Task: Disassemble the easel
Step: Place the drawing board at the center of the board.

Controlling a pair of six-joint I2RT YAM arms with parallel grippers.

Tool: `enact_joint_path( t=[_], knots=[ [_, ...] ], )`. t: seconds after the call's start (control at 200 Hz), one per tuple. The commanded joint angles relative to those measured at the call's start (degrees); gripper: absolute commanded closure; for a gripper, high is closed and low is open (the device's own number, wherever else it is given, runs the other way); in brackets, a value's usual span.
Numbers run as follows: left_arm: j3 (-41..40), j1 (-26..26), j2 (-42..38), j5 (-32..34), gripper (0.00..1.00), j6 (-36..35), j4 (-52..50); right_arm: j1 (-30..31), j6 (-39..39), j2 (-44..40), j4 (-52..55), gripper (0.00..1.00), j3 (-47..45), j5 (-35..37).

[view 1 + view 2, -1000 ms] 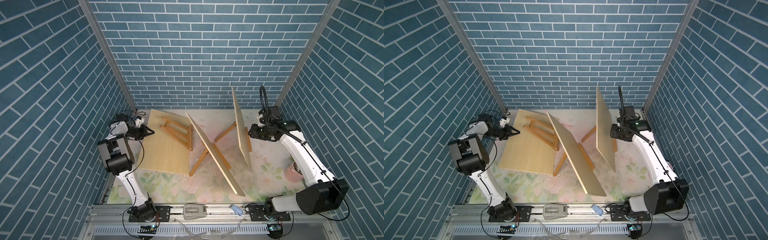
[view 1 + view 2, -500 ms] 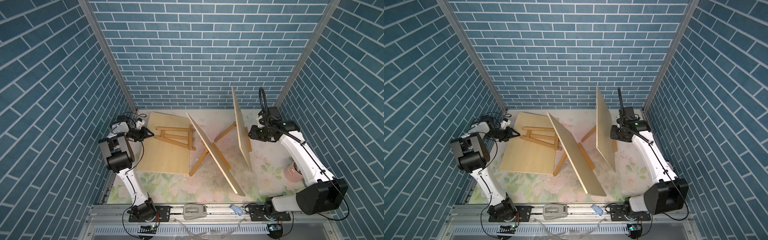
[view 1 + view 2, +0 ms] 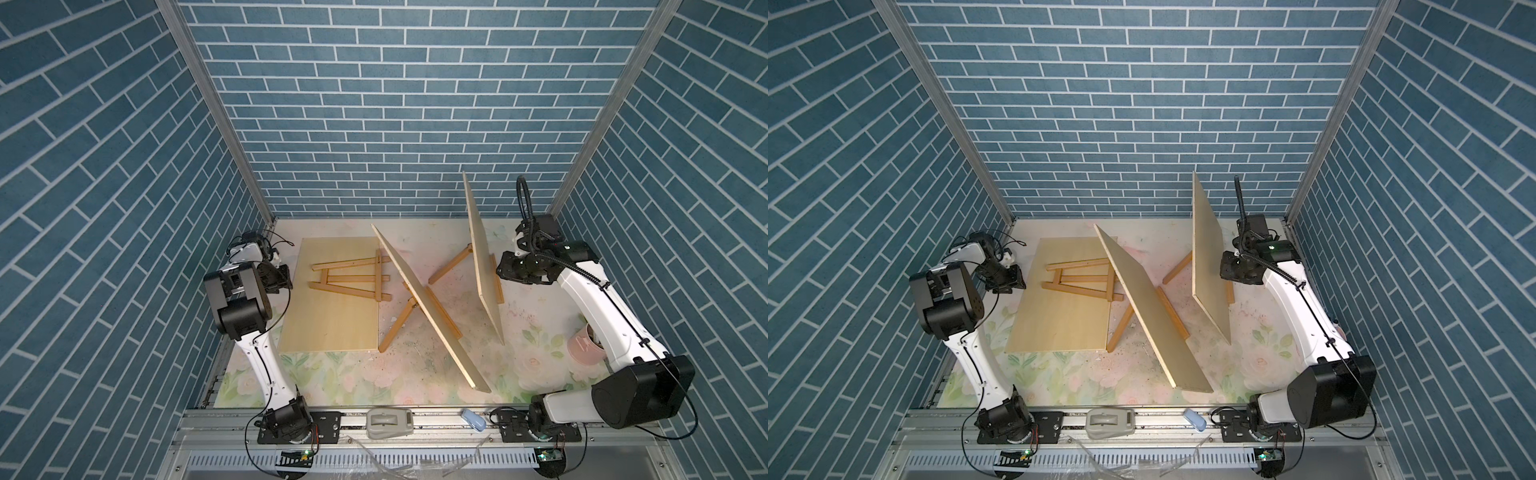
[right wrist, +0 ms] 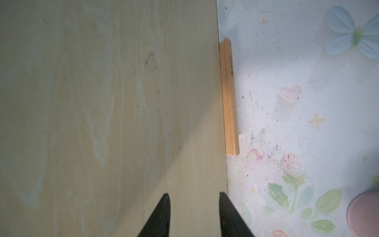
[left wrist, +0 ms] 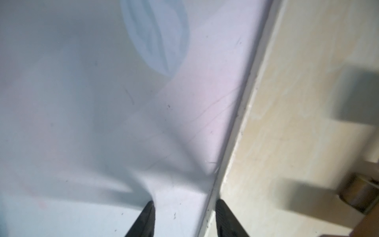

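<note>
One pale board [image 3: 332, 320] lies flat on the table at the left, with a folded wooden easel [image 3: 353, 280] lying on its far half. My left gripper [image 5: 185, 205] stands open at that board's left edge [image 5: 297, 123], holding nothing; in a top view the left gripper [image 3: 284, 276] sits just beside the board. A second board [image 3: 428, 303] leans on a standing easel [image 3: 397, 324] mid-table. A third board [image 3: 482, 257] stands nearly upright on another easel [image 3: 451, 264]. My right gripper [image 4: 194, 196] is open, facing that board's face [image 4: 102, 102] near its edge, beside a wooden strip [image 4: 228, 98].
A pink cup [image 3: 586, 351] stands by the right arm, near the right wall. A grey tape dispenser [image 3: 388, 422] and a small blue object [image 3: 473, 417] rest on the front rail. Brick walls close in three sides.
My left gripper has opened and let go of the flat board, which now lies squared on the table with the folded easel turned on it. The right arm has not moved.
</note>
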State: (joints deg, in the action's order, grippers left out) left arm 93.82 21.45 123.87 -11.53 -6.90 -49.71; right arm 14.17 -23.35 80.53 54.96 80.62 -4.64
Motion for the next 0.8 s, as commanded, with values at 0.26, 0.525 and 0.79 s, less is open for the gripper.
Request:
enact_joint_path(
  t=[0.26, 0.525, 0.79],
  knots=[
    [-2.1, 0.4, -0.7, 9.0, 0.55, 2.6, -3.6, 0.5, -1.2, 0.1, 2.1, 0.59, 0.5, 1.6],
    [-2.8, 0.4, -11.6, -0.7, 0.57, 6.5, -4.8, 0.5, -1.2, -0.7, 1.9, 0.59, -0.3, 2.7],
    [-9.5, 0.3, -23.1, -8.2, 0.56, 12.4, -5.9, 0.5, -0.7, -1.6, 1.6, 0.59, -1.0, 3.0]
  ],
)
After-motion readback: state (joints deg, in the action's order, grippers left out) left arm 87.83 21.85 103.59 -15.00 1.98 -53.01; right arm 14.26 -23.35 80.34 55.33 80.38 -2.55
